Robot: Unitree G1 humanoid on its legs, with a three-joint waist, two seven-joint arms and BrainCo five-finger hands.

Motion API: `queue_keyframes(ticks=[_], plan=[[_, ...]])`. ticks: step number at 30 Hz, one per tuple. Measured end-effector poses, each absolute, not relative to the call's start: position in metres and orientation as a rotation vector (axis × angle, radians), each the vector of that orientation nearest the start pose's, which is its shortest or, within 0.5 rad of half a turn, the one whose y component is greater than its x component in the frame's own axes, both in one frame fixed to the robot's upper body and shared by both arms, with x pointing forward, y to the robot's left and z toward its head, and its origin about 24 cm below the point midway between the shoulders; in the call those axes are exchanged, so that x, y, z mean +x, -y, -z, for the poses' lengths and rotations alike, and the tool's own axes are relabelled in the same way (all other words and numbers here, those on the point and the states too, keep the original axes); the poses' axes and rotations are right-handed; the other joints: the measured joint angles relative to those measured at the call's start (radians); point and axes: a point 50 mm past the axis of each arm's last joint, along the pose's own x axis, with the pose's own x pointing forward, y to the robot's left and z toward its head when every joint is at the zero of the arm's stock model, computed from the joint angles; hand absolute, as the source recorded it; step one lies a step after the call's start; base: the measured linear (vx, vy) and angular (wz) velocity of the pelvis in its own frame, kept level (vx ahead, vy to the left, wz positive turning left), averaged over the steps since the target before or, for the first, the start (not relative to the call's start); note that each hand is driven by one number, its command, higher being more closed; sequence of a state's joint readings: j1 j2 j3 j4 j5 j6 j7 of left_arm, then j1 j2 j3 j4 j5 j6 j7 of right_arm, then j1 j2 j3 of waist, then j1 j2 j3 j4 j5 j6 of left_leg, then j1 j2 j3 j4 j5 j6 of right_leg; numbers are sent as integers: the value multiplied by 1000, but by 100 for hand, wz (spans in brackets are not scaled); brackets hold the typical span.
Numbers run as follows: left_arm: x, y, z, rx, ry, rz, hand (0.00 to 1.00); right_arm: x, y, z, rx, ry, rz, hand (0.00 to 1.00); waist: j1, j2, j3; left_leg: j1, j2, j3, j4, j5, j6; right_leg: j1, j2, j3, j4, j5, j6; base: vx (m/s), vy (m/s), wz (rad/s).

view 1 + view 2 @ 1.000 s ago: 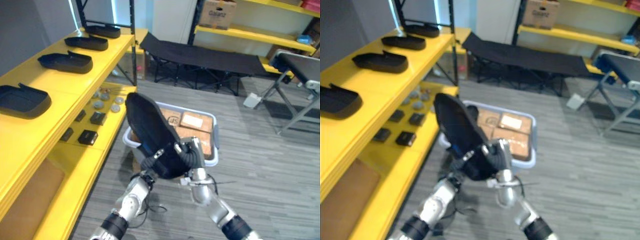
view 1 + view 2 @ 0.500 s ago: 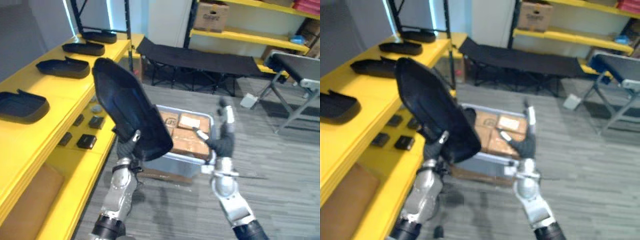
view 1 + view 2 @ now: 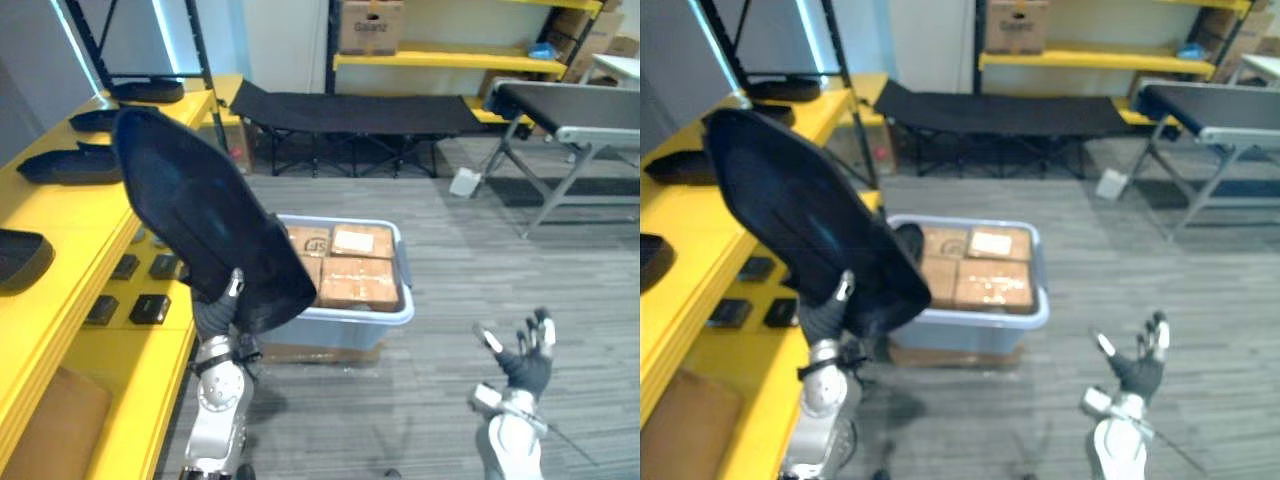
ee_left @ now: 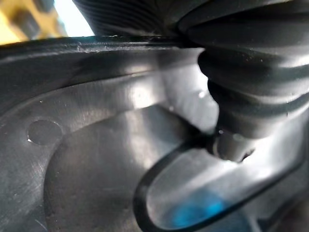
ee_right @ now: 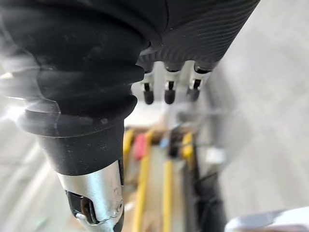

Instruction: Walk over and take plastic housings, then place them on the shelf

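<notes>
From the head camera, the left hand [image 3: 214,318] is clamping the lower end of a large black plastic housing [image 3: 195,230]. The housing is rising from the hand toward 11 o'clock, tilted, with its upper end reaching over the edge of the yellow shelf [image 3: 60,215]. More black housings [image 3: 60,168] are lying flat on that shelf's top level, out toward 10 o'clock from the held one and apart from it. At 3 o'clock from the left hand, a pale blue bin [image 3: 400,312] is sitting on a cardboard box, holding cardboard boxes [image 3: 355,282]. The right hand [image 3: 522,365] is hovering at 4 o'clock in the scene, fingers spread apart and empty, well clear of the housing and bin. In the left wrist view, the housing's glossy inner wall is lying right against the hand, with the dark-covered thumb [image 4: 244,96] pressing on it. In the right wrist view, the fingers [image 5: 166,94] are hanging straight, holding nothing.
</notes>
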State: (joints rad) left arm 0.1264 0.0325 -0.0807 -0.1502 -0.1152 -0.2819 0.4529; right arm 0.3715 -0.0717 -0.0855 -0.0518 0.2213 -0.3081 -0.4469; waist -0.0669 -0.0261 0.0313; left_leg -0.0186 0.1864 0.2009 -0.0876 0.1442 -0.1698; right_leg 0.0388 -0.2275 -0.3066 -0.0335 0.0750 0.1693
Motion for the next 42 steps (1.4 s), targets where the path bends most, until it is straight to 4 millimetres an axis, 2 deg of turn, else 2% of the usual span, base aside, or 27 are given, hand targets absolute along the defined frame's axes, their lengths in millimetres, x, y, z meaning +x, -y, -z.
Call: queue_keyframes(ticks=[3,5,7,10,12,13,15,18,20,22,25,27,31,33,35,37,38,39,41,42], plan=[[217,-179,-80,-169,326,-474,100,171,219,-16,162,51,558,0,4,5,2,-3,-2,-21,0,0,0,17,0,-23,-8,-2,4,-3,-7,17],[213,-191,-88,-163,363,-541,100,181,209,-20,177,75,484,0,18,10,3,-14,-6,-57,0,-2,-4,37,-1,-63,-10,-7,5,-9,-8,53],[201,-212,-102,-150,435,-663,100,202,190,-25,198,102,349,0,54,19,6,-41,-15,-120,0,7,-4,58,-1,-129,-10,-17,8,-6,-11,75],[183,-232,-114,-118,501,-777,100,219,169,-27,196,109,217,0,101,23,10,-57,-35,-195,0,16,0,100,-7,-208,-6,-32,16,9,-13,87],[163,-250,-120,-71,531,-882,100,231,148,-31,200,124,106,0,148,21,9,-74,-61,-266,1,22,7,143,-14,-281,-3,-47,31,44,-17,95],[158,-253,-120,-60,533,-902,100,234,144,-32,201,127,86,0,163,21,10,-79,-66,-284,1,24,8,153,-15,-304,0,-48,32,53,-16,96],[140,-262,-119,-31,524,-973,100,246,133,-36,198,135,31,0,218,11,17,-92,-87,-345,5,29,9,186,-17,-371,4,-62,38,50,-6,82],[127,-268,-113,-2,486,-1002,100,253,125,-42,198,154,-8,0,258,-8,28,-93,-104,-396,5,32,8,224,-16,-431,11,-79,40,15,-8,60],[119,-272,-108,-24,459,-999,100,260,113,-52,171,194,-46,0,275,-17,37,-93,-105,-412,5,33,6,228,-16,-438,25,-93,39,-16,9,20],[116,-273,-106,-41,451,-986,100,268,97,-65,168,229,-98,0,278,-21,44,-86,-100,-410,5,33,6,227,-17,-433,41,-104,34,-41,11,-2],[115,-273,-108,-32,473,-961,100,273,87,-73,194,226,-140,0,278,-15,57,-68,-92,-390,5,28,12,225,-20,-415,56,-113,27,-60,18,-17],[115,-272,-108,-32,475,-958,100,271,86,-69,200,198,-152,0,278,-14,60,-62,-92,-381,5,26,17,227,-23,-410,60,-118,28,-52,19,-7],[129,-262,-111,-56,496,-840,100,254,98,-49,190,112,-114,0,257,-23,89,-86,-97,-324,5,58,55,265,-28,-493,68,-129,43,-70,32,53],[133,-257,-111,-63,495,-794,100,250,98,-45,190,95,-111,0,258,-20,116,-91,-105,-323,5,66,55,267,-38,-503,85,-140,44,-74,66,40],[136,-253,-111,-67,495,-758,100,250,98,-48,207,114,-114,0,246,-12,130,-111,-109,-321,5,68,57,235,-41,-453,125,-182,35,-55,37,29],[142,-247,-113,-73,505,-701,100,247,106,-53,219,151,-108,0,233,-13,141,-127,-118,-319,5,82,75,189,-43,-354,194,-241,0,-61,0,36],[145,-242,-113,-80,507,-660,100,244,110,-52,220,157,-105,0,220,-16,147,-127,-127,-326,5,83,75,174,-48,-296,225,-263,-27,-35,-18,35],[151,-238,-115,-80,513,-608,100,241,117,-51,218,166,-90,0,208,-19,150,-129,-140,-343,5,90,66,173,-48,-227,240,-271,-36,-16,-18,42],[162,-232,-119,-61,529,-524,100,238,127,-50,201,178,-72,0,187,-24,153,-138,-148,-369,5,97,60,171,-45,-186,253,-279,-26,-12,-23,40],[165,-231,-122,-51,544,-496,100,239,129,-52,194,197,-72,0,188,-30,156,-143,-148,-368,5,100,56,167,-44,-187,249,-287,-15,-30,-45,16]])
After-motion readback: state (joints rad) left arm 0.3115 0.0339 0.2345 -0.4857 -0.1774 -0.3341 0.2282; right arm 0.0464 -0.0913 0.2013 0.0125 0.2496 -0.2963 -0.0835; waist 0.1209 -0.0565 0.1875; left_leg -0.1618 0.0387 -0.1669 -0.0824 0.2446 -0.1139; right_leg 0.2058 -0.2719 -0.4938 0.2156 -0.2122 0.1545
